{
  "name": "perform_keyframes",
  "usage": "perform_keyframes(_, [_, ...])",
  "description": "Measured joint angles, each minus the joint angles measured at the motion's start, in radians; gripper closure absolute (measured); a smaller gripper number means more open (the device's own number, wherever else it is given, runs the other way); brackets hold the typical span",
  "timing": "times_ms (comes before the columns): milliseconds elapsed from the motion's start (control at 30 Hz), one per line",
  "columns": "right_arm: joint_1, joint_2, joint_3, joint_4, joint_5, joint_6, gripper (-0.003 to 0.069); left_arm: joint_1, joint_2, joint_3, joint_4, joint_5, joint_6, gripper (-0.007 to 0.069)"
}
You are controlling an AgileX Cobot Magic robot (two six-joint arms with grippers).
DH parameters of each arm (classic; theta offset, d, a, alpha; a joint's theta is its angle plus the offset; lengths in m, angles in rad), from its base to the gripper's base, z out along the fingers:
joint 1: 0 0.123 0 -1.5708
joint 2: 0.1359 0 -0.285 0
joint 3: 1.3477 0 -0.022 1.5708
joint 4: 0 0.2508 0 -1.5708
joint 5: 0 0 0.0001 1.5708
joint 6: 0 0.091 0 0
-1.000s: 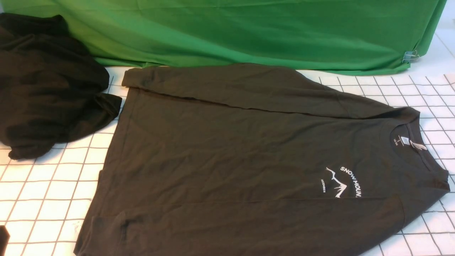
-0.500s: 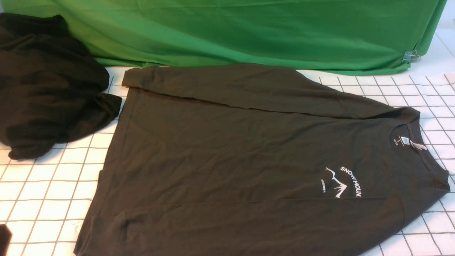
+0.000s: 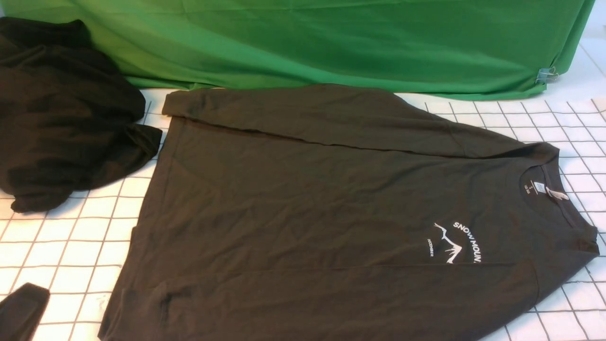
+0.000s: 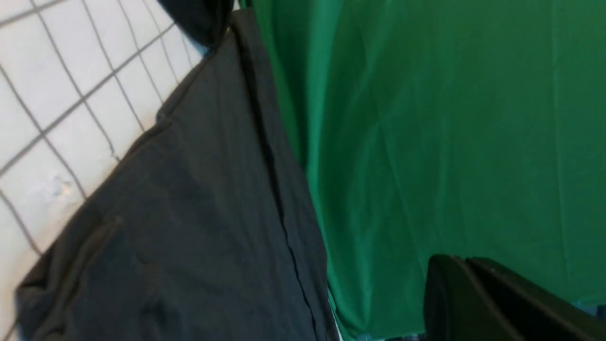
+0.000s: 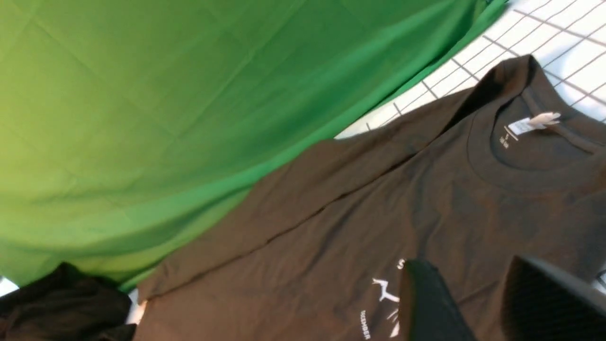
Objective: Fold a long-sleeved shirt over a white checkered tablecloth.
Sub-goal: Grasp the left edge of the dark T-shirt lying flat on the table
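The long-sleeved shirt (image 3: 331, 213) lay flat on the white checkered tablecloth (image 3: 61, 255) and looked soft and limp, best pinched at hem and shoulder. The right pincer (image 5: 483, 303) hung open and empty, facing its print; the left pincer (image 3: 21, 310), near the hem, I couldn't read. A green cloth (image 3: 331, 42) hung beyond both.

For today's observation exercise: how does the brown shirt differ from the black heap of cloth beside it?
The shirt lies spread flat; the black heap is bunched and lumpy. The shirt carries a white print; the heap is plain. Both are dark cloth on the checked tablecloth.
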Motion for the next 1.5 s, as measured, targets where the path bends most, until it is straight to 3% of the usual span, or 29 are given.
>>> perform_keyframes(100, [0.016,-0.001,-0.064,0.000,0.021,-0.026,0.0479,0.000,0.001,-0.120,0.032,0.044,0.120,0.0603])
perform_keyframes(200, [0.044,0.039,-0.242,0.000,0.038,-0.205,0.0591,0.000,0.108,-0.360,0.211,0.176,0.152,0.0603])
perform_keyframes(233, [0.045,0.045,-0.256,-0.001,0.042,-0.219,0.0598,0.000,0.120,-0.392,0.226,0.190,0.152,0.0603])
perform_keyframes(300, [0.054,0.156,-0.441,-0.034,0.180,-0.366,0.0640,0.000,0.313,-0.583,0.403,0.428,0.164,0.0603])
perform_keyframes(333, [0.054,0.178,-0.454,-0.039,0.194,-0.375,0.0641,0.000,0.347,-0.596,0.415,0.448,0.166,0.0603])
perform_keyframes(367, [0.054,0.271,-0.560,-0.094,0.350,-0.433,0.0645,0.000,0.484,-0.687,0.508,0.629,0.196,0.0603])
perform_keyframes(400, [0.054,0.284,-0.560,-0.094,0.350,-0.438,0.0646,0.000,0.502,-0.687,0.516,0.647,0.200,0.0603])
perform_keyframes(467, [0.054,0.414,-0.658,-0.167,0.582,-0.488,0.0646,0.000,0.704,-0.742,0.569,0.810,0.265,0.0603])
perform_keyframes(567, [0.054,0.574,-0.694,-0.224,0.788,-0.539,0.0644,0.000,0.921,-0.752,0.567,0.876,0.330,0.0601])
perform_keyframes(767, [0.054,0.743,-0.680,-0.237,0.874,-0.582,0.0637,0.000,1.217,-0.752,0.490,0.880,0.421,0.0575])
perform_keyframes(900, [0.054,0.770,-0.672,-0.238,0.864,-0.586,0.0631,0.000,1.307,-0.752,0.521,0.816,0.420,0.0530])
perform_keyframes(1133, [0.054,0.771,-0.667,-0.238,0.828,-0.586,0.0614,-0.002,1.438,-0.754,0.547,0.666,0.412,0.0364])
perform_keyframes(1500, [0.054,0.771,-0.667,-0.235,0.805,-0.586,0.0588,-0.064,1.546,-0.783,0.592,0.536,0.404,0.0347])
